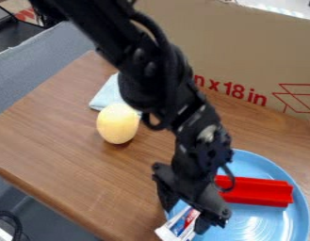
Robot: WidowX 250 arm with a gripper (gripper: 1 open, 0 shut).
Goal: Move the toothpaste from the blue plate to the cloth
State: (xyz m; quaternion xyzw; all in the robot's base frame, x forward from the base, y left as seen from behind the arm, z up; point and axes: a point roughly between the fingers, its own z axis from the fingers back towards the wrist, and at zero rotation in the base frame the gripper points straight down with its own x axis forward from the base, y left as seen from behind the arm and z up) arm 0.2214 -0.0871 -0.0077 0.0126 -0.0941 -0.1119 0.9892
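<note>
The toothpaste (181,225), a small white tube with red and blue print, lies on the near left rim of the light-blue plate (281,222). My gripper (191,205) points down right over it. Its black fingers (165,189) stand apart on either side of the tube's upper end, which they hide. I cannot tell whether they touch the tube. The pale blue-green cloth (106,92) lies on the wooden table to the upper left, partly behind my arm and the yellow ball (117,123).
A red rectangular block (255,191) rests on the plate, just right of the gripper. A cardboard box (264,56) stands along the back. The table's front edge (69,202) runs diagonally at lower left.
</note>
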